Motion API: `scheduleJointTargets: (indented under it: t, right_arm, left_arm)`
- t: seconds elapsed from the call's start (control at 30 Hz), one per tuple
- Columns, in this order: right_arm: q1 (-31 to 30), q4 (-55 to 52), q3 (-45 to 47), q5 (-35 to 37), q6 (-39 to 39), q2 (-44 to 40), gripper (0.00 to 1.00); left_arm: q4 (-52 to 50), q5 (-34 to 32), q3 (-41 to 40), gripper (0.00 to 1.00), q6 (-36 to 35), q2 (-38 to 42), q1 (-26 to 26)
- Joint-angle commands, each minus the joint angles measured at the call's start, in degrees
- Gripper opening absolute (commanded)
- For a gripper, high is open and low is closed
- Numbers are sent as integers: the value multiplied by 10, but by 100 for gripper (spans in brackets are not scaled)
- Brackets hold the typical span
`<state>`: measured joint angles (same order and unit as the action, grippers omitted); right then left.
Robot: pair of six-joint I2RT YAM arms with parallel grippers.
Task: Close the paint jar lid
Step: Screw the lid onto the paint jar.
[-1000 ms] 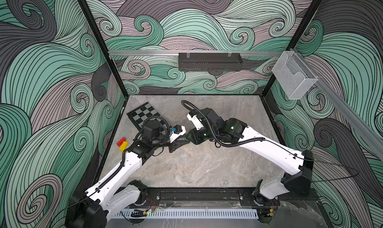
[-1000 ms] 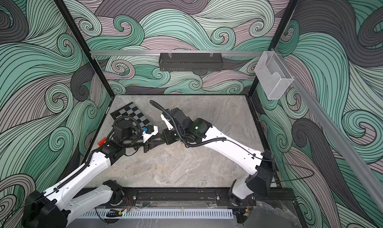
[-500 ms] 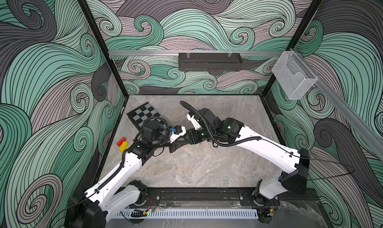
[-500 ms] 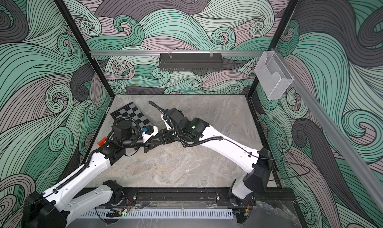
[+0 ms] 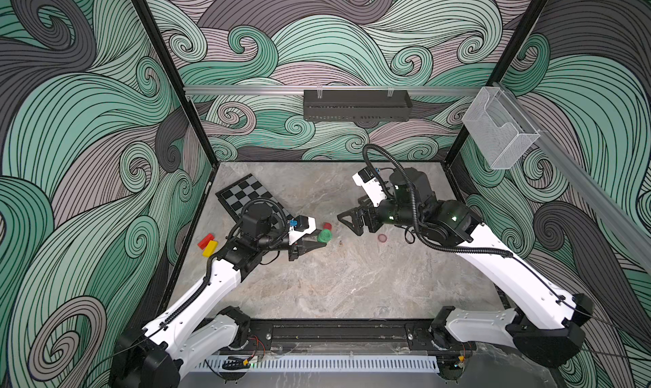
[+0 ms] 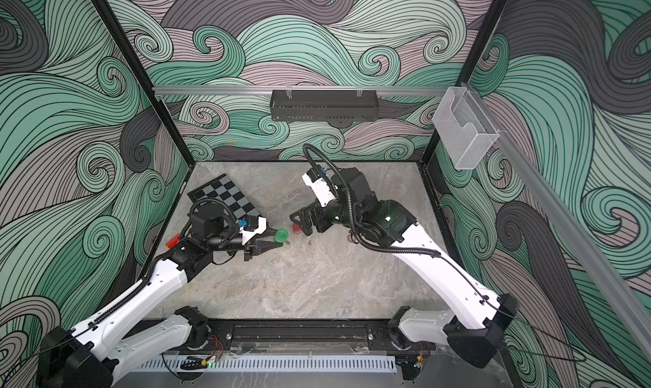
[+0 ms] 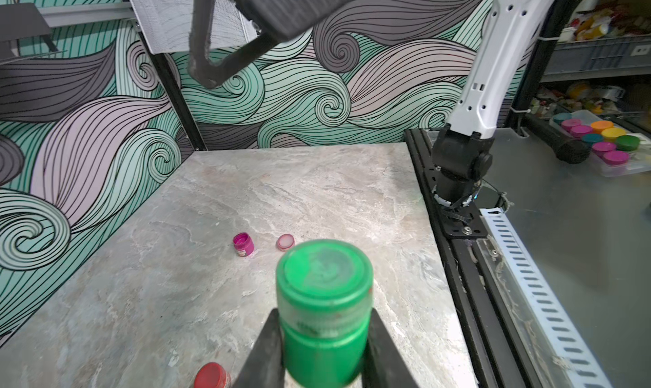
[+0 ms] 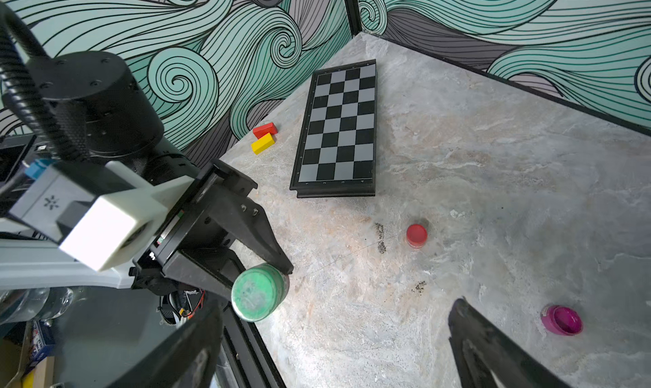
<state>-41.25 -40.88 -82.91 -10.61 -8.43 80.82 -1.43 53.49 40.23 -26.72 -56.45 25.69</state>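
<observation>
In both top views the left end effector (image 5: 320, 237) is clamped on the green paint jar (image 5: 325, 234), left of the middle of the bench (image 5: 352, 280); the right end effector (image 5: 348, 224) stands apart from it, jaws wide, holding nothing. From the left wrist, the green lid (image 7: 324, 268) sits level on the jar, so closing looks done, with only the release left. From the right wrist, the lid's top looks scuffed and smeared pale

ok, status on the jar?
Left gripper shut on green jar, lid on. Right gripper open, apart. Pink jar uncapped. Nothing in the way.
</observation>
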Motion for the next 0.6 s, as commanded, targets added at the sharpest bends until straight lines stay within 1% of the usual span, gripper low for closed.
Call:
scheduleJointTargets:
  t: [0.0, 0.07, 0.23, 0.3, 0.47, 0.57]
  right_arm:
    - [24, 37, 26, -104, 100, 16, 99]
    - [26, 58, 49, -149, 150, 10, 99]
    - [24, 164, 137, -250, 261, -32, 99]
    - [17, 187, 155, -266, 297, -41, 97]
    - [-20, 134, 139, -252, 398, -24, 94]
    - [-37, 126, 136, -251, 437, -15, 91]
  left_arm:
    - [-38, 57, 34, 20, -43, -7, 1]
    - [-60, 69, 41, 20, -60, -12, 1]
    - [-94, 91, 53, 20, -84, -30, 1]
    - [-97, 95, 53, 20, -87, -34, 2]
    - [-95, 102, 56, 21, -86, -40, 1]
    - [-95, 102, 55, 20, -86, -37, 2]
